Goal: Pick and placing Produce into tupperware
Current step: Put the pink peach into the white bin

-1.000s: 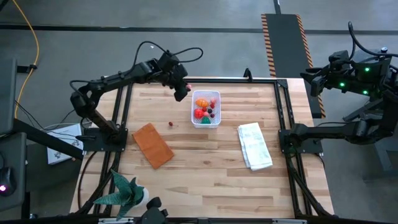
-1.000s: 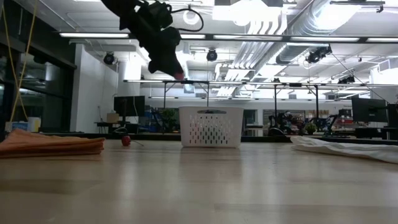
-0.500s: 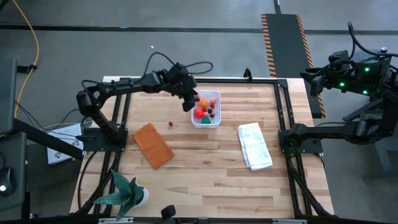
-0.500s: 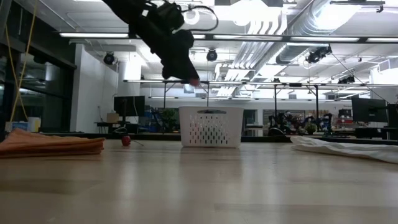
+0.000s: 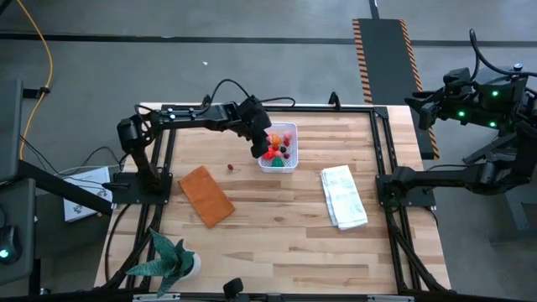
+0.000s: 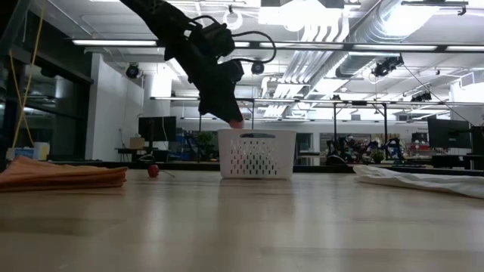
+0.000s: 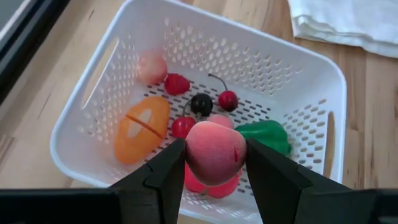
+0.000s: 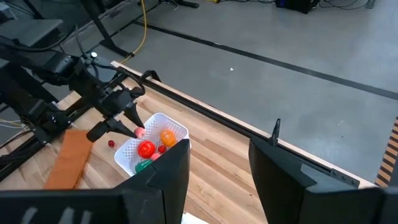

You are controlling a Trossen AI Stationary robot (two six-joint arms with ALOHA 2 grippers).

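My left gripper (image 7: 215, 163) clamps a pink fruit (image 7: 215, 152) above the tupperware (image 5: 278, 148); right gripper (image 8: 219, 163), at three o'clock, apparently parted, empty.

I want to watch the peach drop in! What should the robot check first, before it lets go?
1. Left hand grips the peach: ok.
2. Peach is above the white basket, inside its rim: ok.
3. Room among the pieces already in the basket: ok.
4. Right hand is parked away from the table: ok.
5. All produce collected: not ok, a small red berry lies on the table.
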